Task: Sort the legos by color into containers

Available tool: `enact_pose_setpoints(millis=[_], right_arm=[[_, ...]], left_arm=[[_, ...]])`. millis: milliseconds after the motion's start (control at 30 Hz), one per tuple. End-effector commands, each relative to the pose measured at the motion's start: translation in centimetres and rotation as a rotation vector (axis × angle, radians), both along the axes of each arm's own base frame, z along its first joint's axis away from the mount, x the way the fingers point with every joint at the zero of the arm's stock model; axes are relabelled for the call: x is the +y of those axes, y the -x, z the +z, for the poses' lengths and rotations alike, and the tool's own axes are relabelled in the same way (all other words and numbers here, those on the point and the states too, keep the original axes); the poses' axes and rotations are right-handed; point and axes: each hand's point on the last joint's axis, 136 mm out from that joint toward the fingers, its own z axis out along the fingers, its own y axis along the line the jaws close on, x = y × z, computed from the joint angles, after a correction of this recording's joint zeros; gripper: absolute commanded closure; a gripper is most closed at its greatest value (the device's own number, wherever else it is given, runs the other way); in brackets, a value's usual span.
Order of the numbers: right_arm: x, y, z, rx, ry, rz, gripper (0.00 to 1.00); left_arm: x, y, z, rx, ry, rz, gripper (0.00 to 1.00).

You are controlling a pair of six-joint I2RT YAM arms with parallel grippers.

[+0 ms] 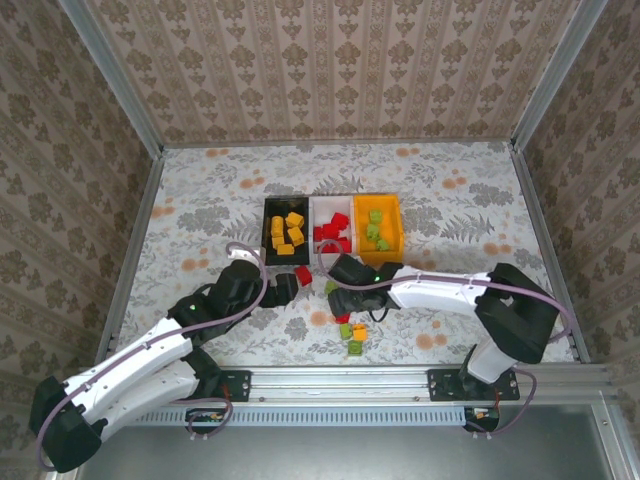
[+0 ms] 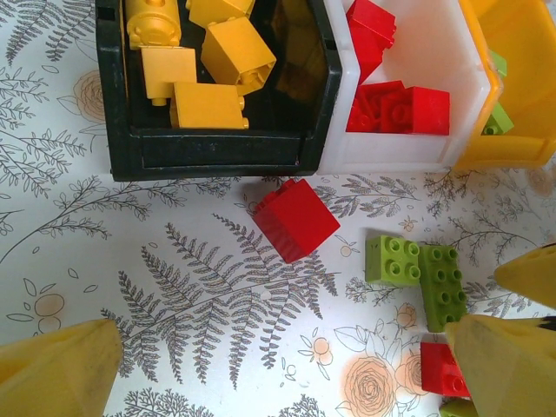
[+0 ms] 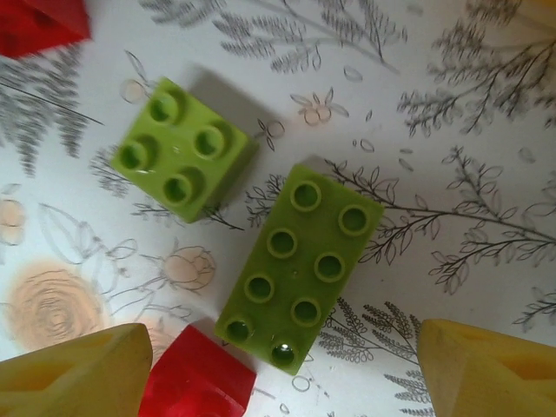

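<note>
The right gripper [image 3: 278,347] hangs with its yellow fingers [image 3: 74,373] spread wide, gripping nothing. The near end of a long green brick [image 3: 300,265] lies in the gap between them, with clear space on either side. Whether the tips reach down to the table [image 3: 486,130] I can't tell from this close. The brick lies flat, studs up, two by four. In the right wrist view its long axis slants from lower left to upper right. A square green brick [image 3: 178,148] sits just beside its far corner, also studs up. A dark red brick [image 3: 195,382] sits against its near end, next to the finger at the left of that view.

The left gripper [image 2: 278,343] is released too, its fingers far apart over bare table with nothing in its grasp. Ahead of it a loose red brick [image 2: 295,219] rests on the table, turned cornerwise, just in front of where the black bin [image 2: 208,156] and the white bin [image 2: 347,156] meet.

The three bins stand side by side, touching, near the middle of the table. The black one holds yellow-orange bricks [image 2: 208,104], the white one red bricks [image 2: 408,109], and the orange bin [image 2: 504,148] green bricks [image 1: 375,235].
</note>
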Motion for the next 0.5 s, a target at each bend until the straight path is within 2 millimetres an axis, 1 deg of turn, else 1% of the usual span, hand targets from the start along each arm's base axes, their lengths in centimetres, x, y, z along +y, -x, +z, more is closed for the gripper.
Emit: enact_pose_setpoints(millis=[0, 100, 233, 333, 400, 467], right_arm=[[-0.6, -1.2, -0.3, -0.044, 0.051, -0.089, 0.2], [-0.9, -1.2, -1.0, -0.047, 0.063, -0.109, 0.21], [0.1, -1.5, -0.8, -0.068, 0.005, -0.1, 0.21], [0.3, -1.9, -0.6, -0.074, 0.002, -0.106, 0.21], [-0.2, -2.0, -0.9, -0.062, 0.041, -0.121, 0.25], [-1.1, -2.0, -1.5, -0.05, 0.087, -0.137, 0.32]], left_arm=[[0.2, -0.1, 0.1, -0.005, 0.014, 0.008, 0.0], [0.4, 0.1, -0.1, -0.004, 0.017, 0.008, 0.0], [0.6, 0.2, -0.3, -0.002, 0.018, 0.013, 0.0], [0.6, 0.1, -0.2, -0.004, 0.021, 0.015, 0.0], [0.6, 0.0, -0.2, -0.002, 0.022, 0.014, 0.0], [0.5, 0.1, -0.2, -0.001, 0.024, 0.012, 0.0]])
